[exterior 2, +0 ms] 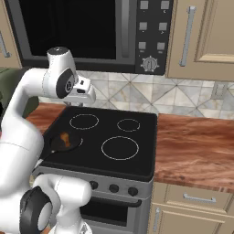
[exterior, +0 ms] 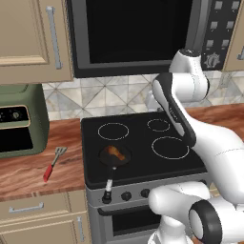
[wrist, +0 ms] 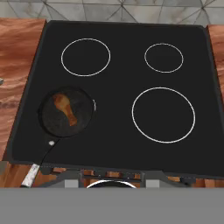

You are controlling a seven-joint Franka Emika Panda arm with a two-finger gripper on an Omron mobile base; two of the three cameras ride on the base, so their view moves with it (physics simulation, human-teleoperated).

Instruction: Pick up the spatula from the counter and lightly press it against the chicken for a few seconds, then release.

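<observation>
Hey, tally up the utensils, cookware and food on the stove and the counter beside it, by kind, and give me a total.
Spatula: 1
Pan: 1
Chicken piece: 1
Total: 3

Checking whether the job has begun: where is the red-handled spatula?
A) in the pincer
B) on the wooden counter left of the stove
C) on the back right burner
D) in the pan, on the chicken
B: the spatula lies flat on the counter, between the stove and the green appliance, untouched.
</observation>
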